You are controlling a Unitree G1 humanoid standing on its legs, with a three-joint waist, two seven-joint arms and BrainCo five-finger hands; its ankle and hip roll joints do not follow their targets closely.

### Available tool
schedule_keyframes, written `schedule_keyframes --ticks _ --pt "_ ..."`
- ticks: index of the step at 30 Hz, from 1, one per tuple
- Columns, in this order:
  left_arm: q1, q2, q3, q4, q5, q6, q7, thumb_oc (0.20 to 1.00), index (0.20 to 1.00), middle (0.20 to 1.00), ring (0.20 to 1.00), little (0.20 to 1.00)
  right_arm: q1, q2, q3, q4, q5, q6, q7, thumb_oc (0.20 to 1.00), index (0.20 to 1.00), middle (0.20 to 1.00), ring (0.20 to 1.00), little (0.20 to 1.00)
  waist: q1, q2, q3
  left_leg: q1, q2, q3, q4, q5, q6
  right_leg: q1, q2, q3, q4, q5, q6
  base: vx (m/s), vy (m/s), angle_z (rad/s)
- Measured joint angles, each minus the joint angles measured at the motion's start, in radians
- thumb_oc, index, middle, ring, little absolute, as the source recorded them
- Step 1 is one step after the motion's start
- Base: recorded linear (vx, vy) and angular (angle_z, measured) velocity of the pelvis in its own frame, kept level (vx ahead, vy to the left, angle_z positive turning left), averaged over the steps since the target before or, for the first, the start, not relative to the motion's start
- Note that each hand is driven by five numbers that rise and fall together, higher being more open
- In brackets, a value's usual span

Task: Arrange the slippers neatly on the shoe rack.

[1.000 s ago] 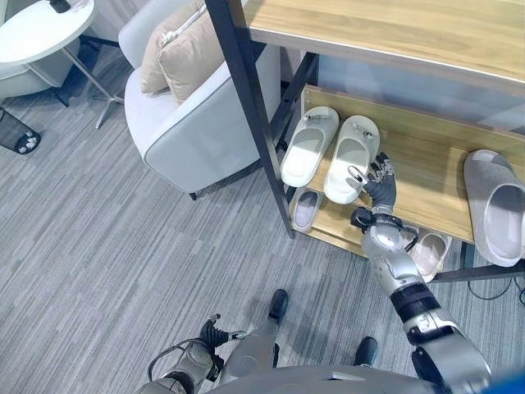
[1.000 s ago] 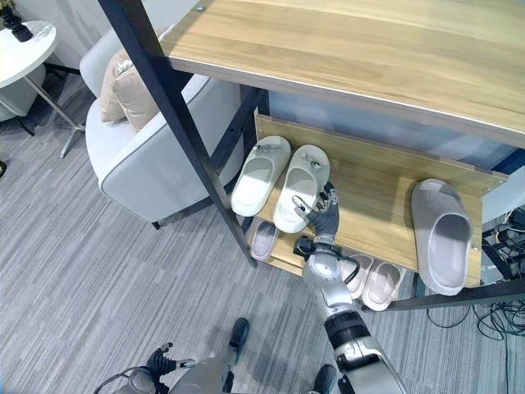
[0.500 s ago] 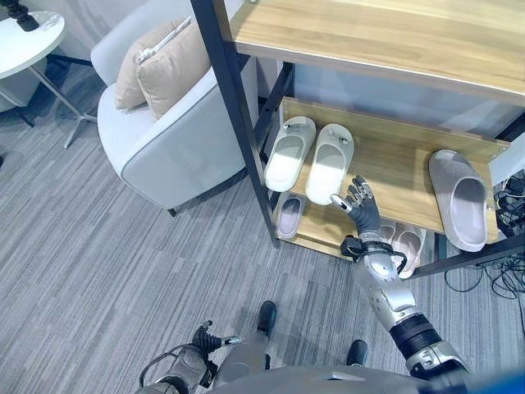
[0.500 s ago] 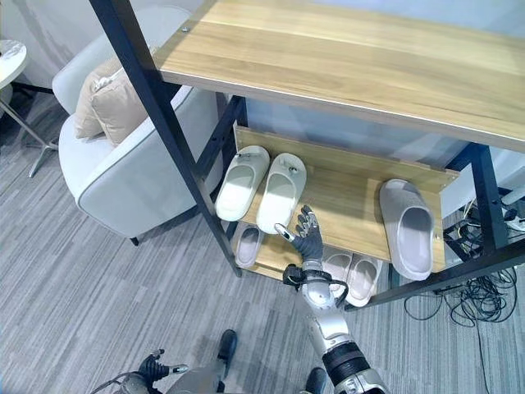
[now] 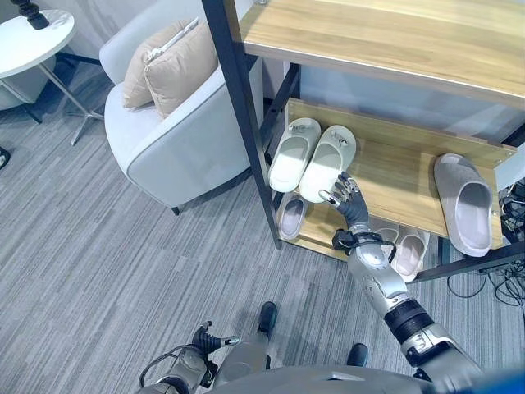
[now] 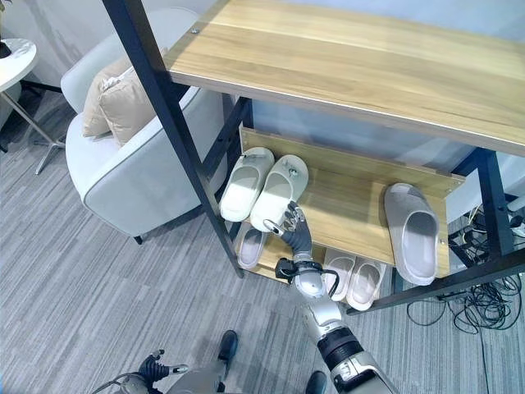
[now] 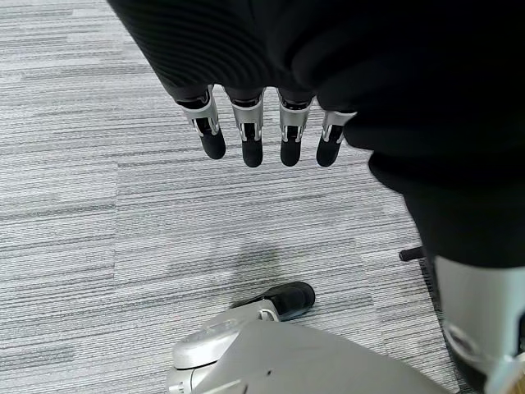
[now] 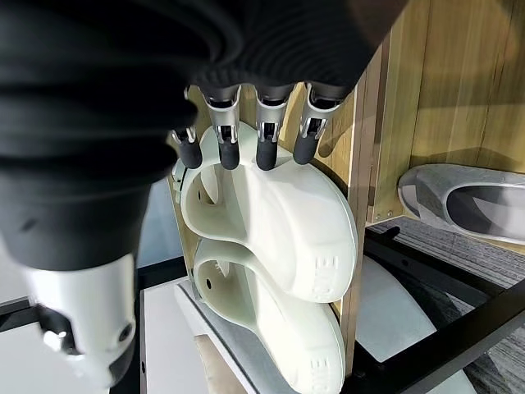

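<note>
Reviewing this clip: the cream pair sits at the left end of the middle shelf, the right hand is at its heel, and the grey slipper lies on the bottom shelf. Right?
Not quite. The grey slipper lies on the middle shelf, at its right end, as the right eye view shows. The cream pair is at the left end, with the right hand at its heel.
</note>
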Motion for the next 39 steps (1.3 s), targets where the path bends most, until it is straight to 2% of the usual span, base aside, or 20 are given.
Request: schedule_keyframes --ticks 3,5,6,7,8,9,11,12,13,16,24,31,32,33,34,39 --pt "0.007 -0.001 0.010 0.000 0.001 -0.001 0.003 1.000 1.000 1.000 1.000 1.000 0.048 -0.007 -0.041 -0.052 -0.070 0.002 -0.015 1.000 1.000 1.000 1.000 1.000 -0.014 0.001 0.000 0.015 0.002 0.007 0.000 -0.002 -0.001 0.009 -0.001 0.007 0.000 0.000 0.000 0.01 -0.036 -0.07" --pt "0.026 -0.006 0.038 0.001 0.002 -0.001 0.004 1.000 1.000 1.000 1.000 1.000 0.104 -0.053 -0.082 -0.164 -0.165 0.008 -0.026 1.000 1.000 1.000 1.000 1.000 -0.035 0.005 0.002 0.023 0.002 0.015 0.000 0.000 0.001 0.012 -0.002 0.015 0.000 0.001 0.001 0.00 -0.050 -0.18" --pt "0.042 -0.006 0.040 0.001 0.006 -0.002 0.002 1.000 1.000 1.000 1.000 1.000 0.112 -0.126 -0.114 -0.217 -0.234 0.009 -0.029 1.000 1.000 1.000 1.000 1.000 -0.051 0.021 -0.001 0.057 0.007 0.034 -0.001 -0.013 -0.002 0.032 -0.002 0.036 -0.001 0.001 0.003 0.01 -0.069 -0.37" --pt "0.050 -0.015 0.039 0.001 0.006 -0.003 0.001 1.000 1.000 1.000 1.000 1.000 0.116 -0.150 -0.128 -0.234 -0.253 0.008 -0.031 1.000 1.000 1.000 1.000 1.000 -0.053 0.037 -0.011 0.067 0.013 0.045 -0.005 -0.020 -0.002 0.034 0.002 0.047 -0.001 -0.001 0.002 0.02 -0.071 -0.39" --pt "0.060 -0.020 0.050 0.000 0.007 -0.009 -0.009 1.000 1.000 1.000 1.000 1.000 0.115 -0.277 -0.154 -0.265 -0.362 0.012 -0.026 1.000 1.000 1.000 1.000 1.000 -0.051 0.052 -0.021 0.076 0.022 0.049 -0.005 -0.021 -0.002 0.039 0.011 0.055 -0.001 -0.001 0.002 0.02 -0.094 -0.23" --pt "0.074 -0.019 0.050 -0.001 0.008 -0.012 -0.020 1.000 1.000 1.000 1.000 1.000 0.112 -0.335 -0.199 -0.281 -0.425 0.012 -0.032 1.000 1.000 1.000 1.000 1.000 -0.052 0.050 -0.021 0.081 0.027 0.052 -0.005 -0.019 0.001 0.041 0.016 0.057 -0.001 -0.003 0.000 0.02 -0.080 -0.11" --pt "0.075 -0.017 0.050 -0.002 0.016 -0.028 -0.033 1.000 1.000 1.000 1.000 1.000 0.099 -0.422 -0.314 -0.199 -0.550 0.014 -0.058 1.000 1.000 1.000 1.000 1.000 -0.049 0.048 -0.023 0.083 0.029 0.051 -0.001 -0.018 0.002 0.045 0.018 0.056 -0.001 -0.004 0.001 0.02 -0.066 -0.02" --pt "0.080 -0.010 0.050 0.000 0.024 -0.035 -0.048 1.000 1.000 1.000 1.000 1.000 0.050 -0.433 -0.431 0.021 -0.626 0.043 -0.127 1.000 1.000 1.000 1.000 1.000 -0.052 0.039 -0.033 0.083 0.032 0.052 -0.001 -0.018 0.002 0.044 0.022 0.058 0.000 -0.005 0.000 0.02 -0.050 -0.03" --pt "0.082 -0.007 0.050 0.001 0.025 -0.044 -0.053 1.000 1.000 1.000 1.000 1.000 0.051 -0.448 -0.416 0.077 -0.668 0.055 -0.132 1.000 1.000 1.000 1.000 1.000 -0.053 0.036 -0.034 0.083 0.034 0.052 -0.002 -0.018 0.002 0.044 0.024 0.058 -0.001 -0.005 0.000 0.01 -0.039 -0.04" --pt "0.080 -0.007 0.049 0.000 0.026 -0.051 -0.070 1.000 1.000 1.000 1.000 1.000 0.040 -0.436 -0.379 0.159 -0.748 0.088 -0.155 1.000 1.000 1.000 1.000 1.000 -0.046 0.036 -0.034 0.081 0.034 0.050 -0.002 -0.018 0.002 0.043 0.024 0.056 -0.001 -0.005 0.000 0.00 -0.020 0.02" --pt "0.076 -0.003 0.030 -0.002 0.024 -0.068 -0.075 1.000 1.000 1.000 1.000 1.000 -0.007 -0.394 -0.329 0.309 -0.738 0.154 -0.176 1.000 1.000 1.000 1.000 1.000 -0.045 0.041 -0.029 0.060 0.029 0.046 0.000 -0.016 0.003 0.025 0.022 0.054 -0.001 -0.005 0.000 0.00 -0.006 0.01" --pt "0.073 0.001 0.029 -0.001 0.022 -0.068 -0.083 1.000 1.000 1.000 1.000 1.000 -0.148 -0.345 -0.298 0.465 -0.613 0.151 -0.218 1.000 1.000 1.000 1.000 1.000 -0.048 0.046 0.005 0.051 0.022 0.047 0.000 -0.016 0.004 0.016 0.018 0.054 -0.001 -0.005 0.001 0.00 0.000 0.00" --pt "0.073 0.002 0.028 -0.001 0.015 -0.068 -0.082 1.000 1.000 1.000 1.000 1.000 -0.196 -0.346 -0.260 0.540 -0.603 0.144 -0.225 1.000 1.000 1.000 1.000 1.000 -0.051 0.045 0.005 0.052 0.023 0.049 0.000 -0.017 0.003 0.015 0.018 0.055 -0.001 -0.005 0.001 0.01 -0.004 -0.03" --pt "0.073 0.002 0.028 -0.001 0.014 -0.067 -0.082 1.000 1.000 1.000 1.000 1.000 -0.222 -0.346 -0.254 0.571 -0.594 0.145 -0.225 0.523 0.523 0.523 0.523 0.523 -0.052 0.044 0.006 0.052 0.024 0.049 0.000 -0.018 0.001 0.015 0.019 0.056 -0.001 -0.005 0.001 0.00 0.000 0.00" --pt "0.073 0.002 0.028 -0.001 0.014 -0.067 -0.082 1.000 1.000 1.000 1.000 1.000 -0.245 -0.346 -0.243 0.601 -0.581 0.146 -0.225 0.200 0.200 0.200 0.200 0.200 -0.051 0.043 0.006 0.049 0.026 0.048 -0.001 -0.020 -0.001 0.012 0.019 0.055 -0.001 -0.005 0.001 0.01 0.000 -0.04" --pt "0.073 0.005 0.028 -0.001 0.001 -0.067 -0.080 1.000 1.000 1.000 1.000 1.000 -0.329 -0.364 -0.189 0.667 -0.543 0.184 -0.209 0.200 0.200 0.200 0.200 0.200 -0.049 0.034 0.004 0.031 0.036 0.048 -0.004 -0.015 -0.003 -0.001 0.028 0.057 -0.001 -0.004 -0.002 0.02 -0.001 -0.01"
